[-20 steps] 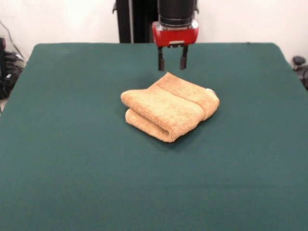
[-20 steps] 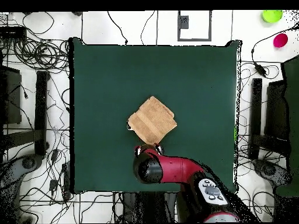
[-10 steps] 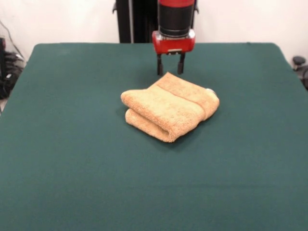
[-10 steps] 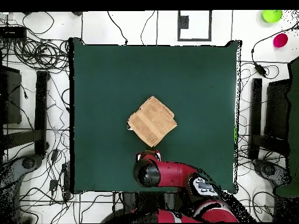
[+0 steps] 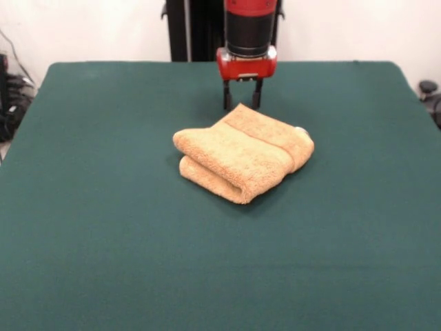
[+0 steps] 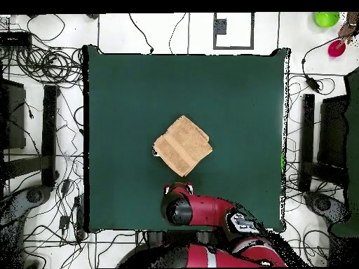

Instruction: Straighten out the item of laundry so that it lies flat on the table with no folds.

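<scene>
Two pincer [image 5: 240,105] fingers hang spread, empty, just behind the folded towel [image 5: 242,152].

**Inspector:** What differs from a second ago?

**Assistant:** The gripper [image 5: 240,104] has dropped lower and drifted slightly left in the front view; its black fingers [image 5: 227,101] now stand just behind the folded towel's [image 5: 242,151] far corner, with the same spread between them as before.

**Inspector:** And overhead?

**Assistant:** The red arm [image 6: 203,210] has pulled back toward the table's [image 6: 126,91] near edge, clear of the towel. A hand [image 6: 347,29] has appeared at the top right corner.
</scene>
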Controlling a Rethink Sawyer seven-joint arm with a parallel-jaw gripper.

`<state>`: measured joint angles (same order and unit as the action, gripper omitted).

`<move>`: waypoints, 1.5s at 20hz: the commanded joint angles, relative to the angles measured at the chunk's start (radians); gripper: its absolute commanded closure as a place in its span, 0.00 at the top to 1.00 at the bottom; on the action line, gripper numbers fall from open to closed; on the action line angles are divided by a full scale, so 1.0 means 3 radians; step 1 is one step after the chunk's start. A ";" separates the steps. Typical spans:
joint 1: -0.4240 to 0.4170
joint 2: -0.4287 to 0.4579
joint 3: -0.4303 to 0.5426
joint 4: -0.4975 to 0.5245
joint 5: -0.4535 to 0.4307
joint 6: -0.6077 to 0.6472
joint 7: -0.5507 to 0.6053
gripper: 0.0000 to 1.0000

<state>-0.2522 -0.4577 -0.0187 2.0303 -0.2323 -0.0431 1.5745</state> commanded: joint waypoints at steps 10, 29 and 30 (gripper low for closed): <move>0.0223 0.0216 0.0051 -0.0370 0.0399 -0.0316 0.0795 1.00; 0.0234 0.0372 0.0233 -0.0648 0.0482 -0.0315 0.0675 1.00; 0.0240 0.0390 0.0235 -0.0666 0.0490 -0.0325 0.0678 1.00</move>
<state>-0.2010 -0.4495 -0.0569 2.0299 -0.1732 -0.0585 1.5745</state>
